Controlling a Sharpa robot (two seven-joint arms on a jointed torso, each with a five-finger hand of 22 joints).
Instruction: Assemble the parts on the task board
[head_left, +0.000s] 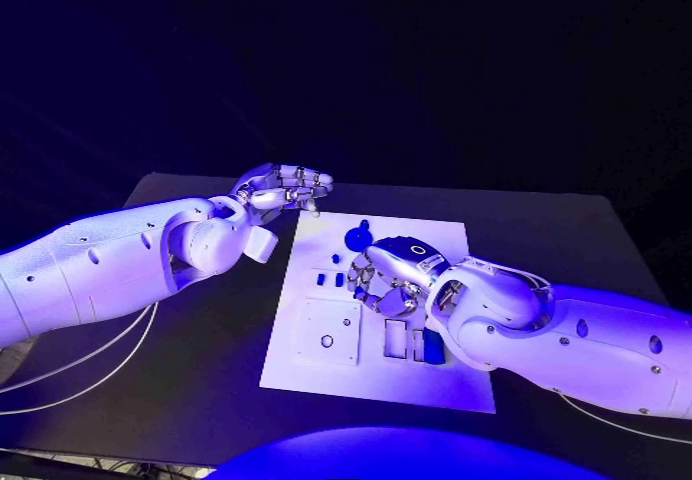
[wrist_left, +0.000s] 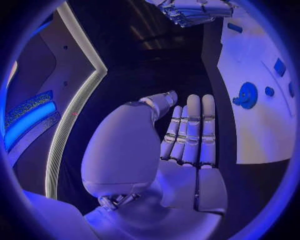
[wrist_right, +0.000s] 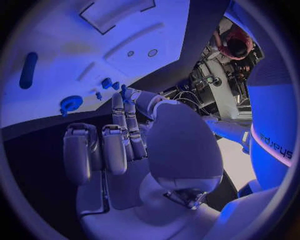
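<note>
The white task board (head_left: 361, 375) lies in the middle of the black table. A blue gear (head_left: 358, 238) stands near its far edge, with small blue pegs (head_left: 330, 280) just nearer. My right hand (head_left: 387, 276) hovers over the board's middle, some fingers bent and others stretched toward the pegs (wrist_right: 110, 83), and it holds a small blue peg. A blue cylinder (wrist_right: 28, 70) lies farther along the board (wrist_right: 75, 40), beyond the gear (wrist_right: 70, 103). My left hand (head_left: 283, 187) hangs off the board's far left corner. Its fingers (wrist_left: 190, 132) are straight and hold nothing, with the gear (wrist_left: 246, 95) off to one side.
A blue block (head_left: 428, 345) sits in a slot next to my right forearm. Recessed white plates (head_left: 329, 330) take up the board's near left. Black table (head_left: 173, 400) surrounds the board. My right hand (wrist_left: 194, 10) shows at the rim of the left wrist view.
</note>
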